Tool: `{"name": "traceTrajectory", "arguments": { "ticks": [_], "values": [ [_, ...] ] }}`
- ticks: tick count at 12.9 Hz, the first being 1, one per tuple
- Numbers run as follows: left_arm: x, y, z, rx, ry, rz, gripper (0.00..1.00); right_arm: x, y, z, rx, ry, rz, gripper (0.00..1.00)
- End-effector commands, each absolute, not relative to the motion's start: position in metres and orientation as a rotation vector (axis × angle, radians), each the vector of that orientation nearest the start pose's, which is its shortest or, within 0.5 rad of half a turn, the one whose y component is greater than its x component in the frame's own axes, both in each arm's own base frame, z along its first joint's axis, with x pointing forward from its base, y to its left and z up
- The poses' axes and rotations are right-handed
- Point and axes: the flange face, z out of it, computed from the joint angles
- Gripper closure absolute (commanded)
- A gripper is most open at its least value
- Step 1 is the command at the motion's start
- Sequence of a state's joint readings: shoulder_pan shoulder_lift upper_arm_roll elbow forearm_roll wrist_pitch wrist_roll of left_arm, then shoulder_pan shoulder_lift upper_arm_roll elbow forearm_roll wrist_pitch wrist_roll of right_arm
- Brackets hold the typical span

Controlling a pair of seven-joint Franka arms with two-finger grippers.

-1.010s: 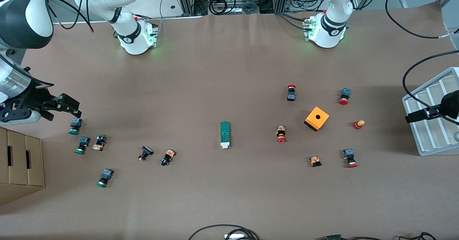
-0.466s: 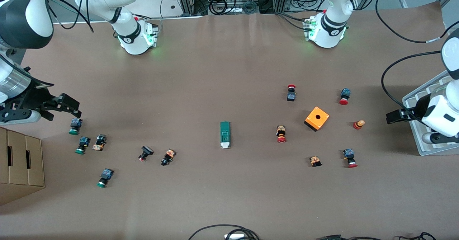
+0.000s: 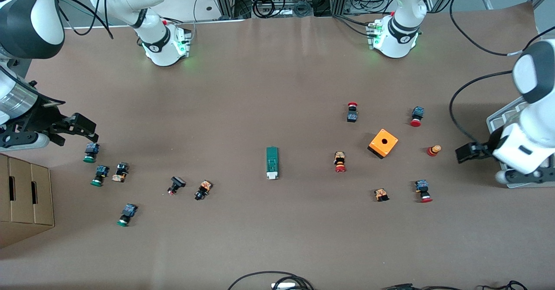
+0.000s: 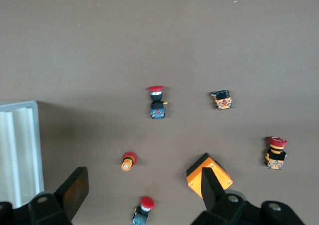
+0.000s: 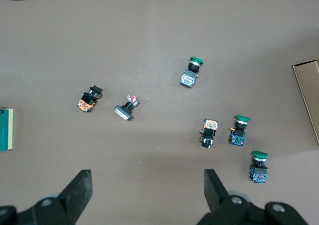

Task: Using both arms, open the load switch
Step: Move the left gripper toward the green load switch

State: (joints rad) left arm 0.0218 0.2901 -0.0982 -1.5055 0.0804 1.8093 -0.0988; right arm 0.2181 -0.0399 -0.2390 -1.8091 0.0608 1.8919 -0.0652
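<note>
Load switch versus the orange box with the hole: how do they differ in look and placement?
The load switch is a narrow dark-green block with a white end; the orange box is squarish with a round hole on top. The load switch lies mid-table; the orange box sits toward the left arm's end, among red-capped pushbuttons. Both rest on the table, untouched by either gripper.

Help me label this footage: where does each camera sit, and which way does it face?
Front view: high, facing the arms; shows both bases, the load switch mid-table.
Left wrist view: above the orange box; open left gripper.
Right wrist view: above green pushbuttons; open right gripper.
Shared: front and left wrist show the orange box.
</note>
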Motion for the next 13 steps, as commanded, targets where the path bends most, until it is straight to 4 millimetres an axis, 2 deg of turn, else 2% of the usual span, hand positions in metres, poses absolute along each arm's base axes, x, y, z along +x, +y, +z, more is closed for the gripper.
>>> {"name": "traceTrajectory", "arguments": {
  "ticks": [1,2,3,5,6,10,12,13],
  "values": [
    [0.657,-0.075,0.489,-3.041,0.093,-0.068,0.0,0.564,-0.009,0.568,-3.091,-0.048,-0.196,0.0],
    [0.657,-0.086,0.488,-3.034,0.098,-0.086,0.0,0.564,-0.009,0.568,-3.091,-0.048,-0.196,0.0],
    [0.652,-0.107,0.483,-3.032,0.14,-0.111,0.0,0.564,-0.009,0.568,-3.091,-0.048,-0.196,0.0],
    [0.636,-0.127,0.472,-3.042,0.103,-0.213,0.0,0.564,-0.008,0.568,-3.09,-0.05,-0.198,0.0],
    [0.628,-0.143,0.465,-3.053,0.074,-0.261,0.0,0.564,-0.008,0.568,-3.09,-0.05,-0.198,0.0],
    [0.606,-0.225,0.458,-3.046,-0.002,-0.384,0.0,0.564,-0.008,0.568,-3.09,-0.052,-0.198,0.0],
    [0.592,-0.26,0.452,-3.065,-0.067,-0.404,0.0,0.564,-0.008,0.568,-3.09,-0.05,-0.198,0.0],
    [0.587,-0.27,0.448,-3.064,-0.033,-0.423,0.0,0.564,-0.008,0.568,-3.09,-0.05,-0.198,0.0]
  ]
}}
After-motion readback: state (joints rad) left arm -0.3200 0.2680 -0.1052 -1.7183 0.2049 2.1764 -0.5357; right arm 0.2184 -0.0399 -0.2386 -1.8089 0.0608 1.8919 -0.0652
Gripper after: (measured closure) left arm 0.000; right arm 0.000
